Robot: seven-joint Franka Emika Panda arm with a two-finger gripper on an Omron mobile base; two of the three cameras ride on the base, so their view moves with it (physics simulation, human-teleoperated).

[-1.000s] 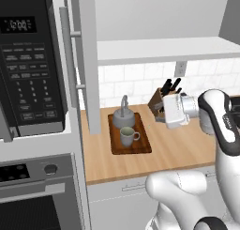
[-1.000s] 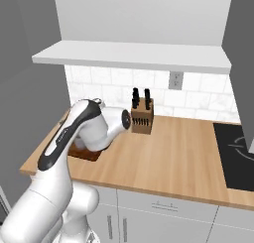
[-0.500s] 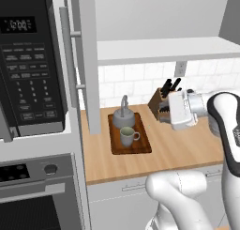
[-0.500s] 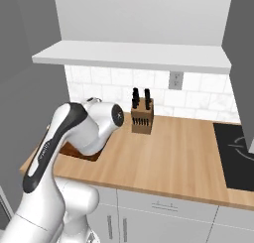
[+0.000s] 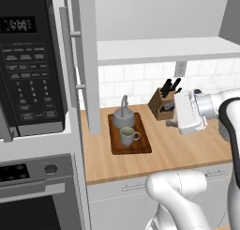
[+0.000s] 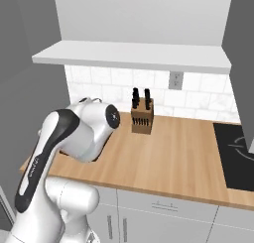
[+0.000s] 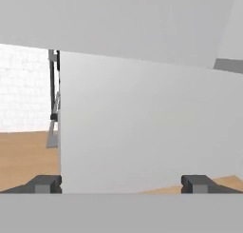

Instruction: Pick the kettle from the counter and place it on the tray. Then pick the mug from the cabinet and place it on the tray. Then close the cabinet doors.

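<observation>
The kettle (image 5: 123,117) and mug (image 5: 127,136) both sat on the tray (image 5: 140,147) — two steps done. Only the cabinet doors (image 5: 89,60) stood open, the claw (image 7: 121,183) spread and empty, facing one.

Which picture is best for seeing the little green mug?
The left base view is best: the mug sits in plain sight on the tray, just in front of the kettle. In the right base view the robot's arm covers that spot. The hand view faces a cabinet door instead.
</observation>
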